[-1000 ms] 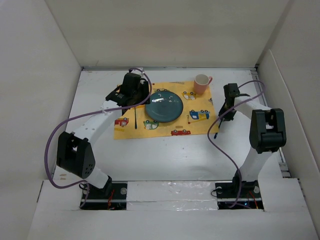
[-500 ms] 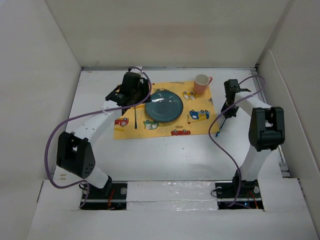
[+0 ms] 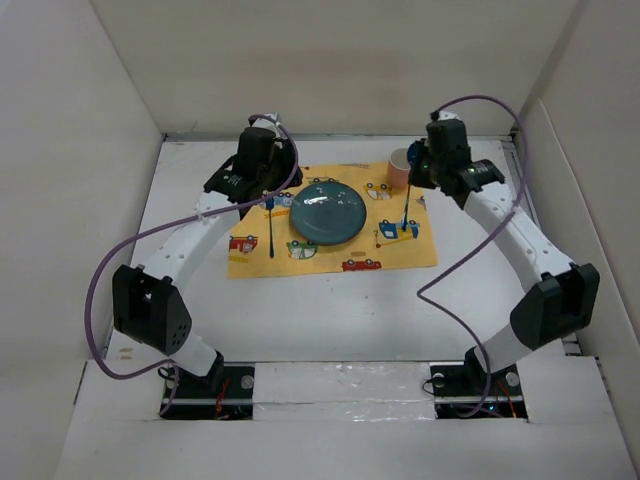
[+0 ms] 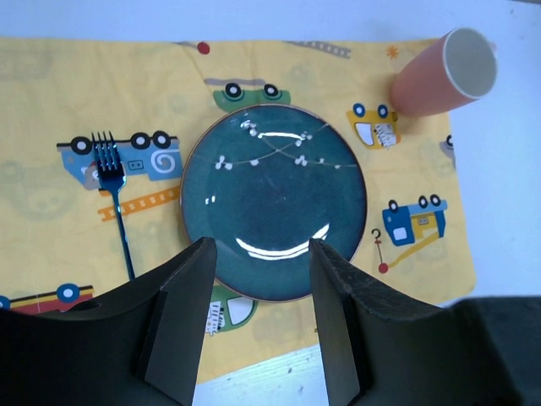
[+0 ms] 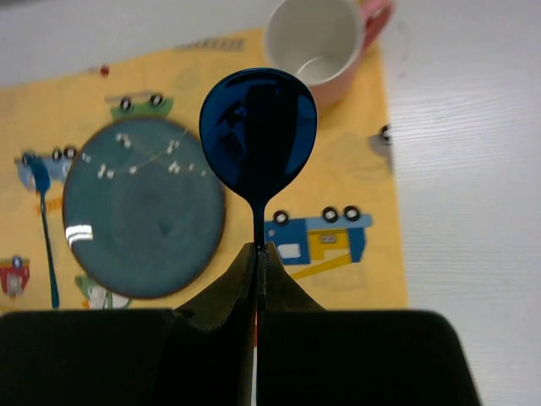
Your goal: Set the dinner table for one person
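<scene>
The right pincer [image 5: 256,254] is pressed together on the thin handle of a dark blue spoon [image 5: 258,135], whose bowl juts out past the fingertips. Beyond that bowl stands a pink cup [image 5: 319,46], its white inside showing to the bottom. Left of the spoon lies a round teal plate [image 5: 139,207] with small white blossom marks.

The left pincer [image 4: 260,247] is partly open and holds nothing, its fingers [image 4: 182,313] framing the plate's near edge. Left of it a blue fork [image 4: 114,194] lies flat.

Plate, cup and fork all rest on a yellow mat [image 4: 51,101] printed with cartoon cars and trucks. The mat lies on the plain white tabletop [image 3: 330,300], which spreads beneath both pincers, with white walls on three sides.
</scene>
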